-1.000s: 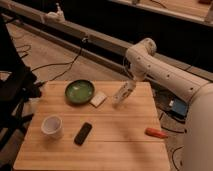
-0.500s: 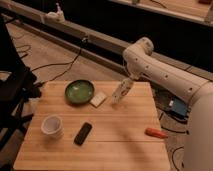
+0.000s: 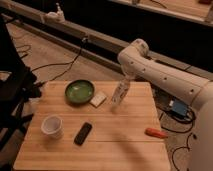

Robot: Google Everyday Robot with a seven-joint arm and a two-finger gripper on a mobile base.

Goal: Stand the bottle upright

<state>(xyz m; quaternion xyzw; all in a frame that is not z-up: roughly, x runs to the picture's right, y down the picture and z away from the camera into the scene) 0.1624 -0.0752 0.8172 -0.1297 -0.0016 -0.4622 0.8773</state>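
My gripper (image 3: pixel 130 76) sits at the tilted bottle (image 3: pixel 119 95), far centre; I can't tell its grip. The bottle looks light, slick and crushable, so I'd pinch it mid-body.

Your gripper (image 3: pixel 123 85) hangs pointing downward, tipped a little off vertical. Just above it sits the rounded elbow (image 3: pixel 134 56), and from there your white arm (image 3: pixel 167 82) slopes away behind the gripper, down toward your body.

Robot arm (image 3: pixel 165 80): smooth white casing in thick, rounded segments. A bulbous white elbow joint (image 3: pixel 134 54) sits at 12 o'clock, and a broad white body (image 3: pixel 204 135) at 4 o'clock. The pale gripper (image 3: pixel 123 86) is at the arm's 8 o'clock end, near frame centre.
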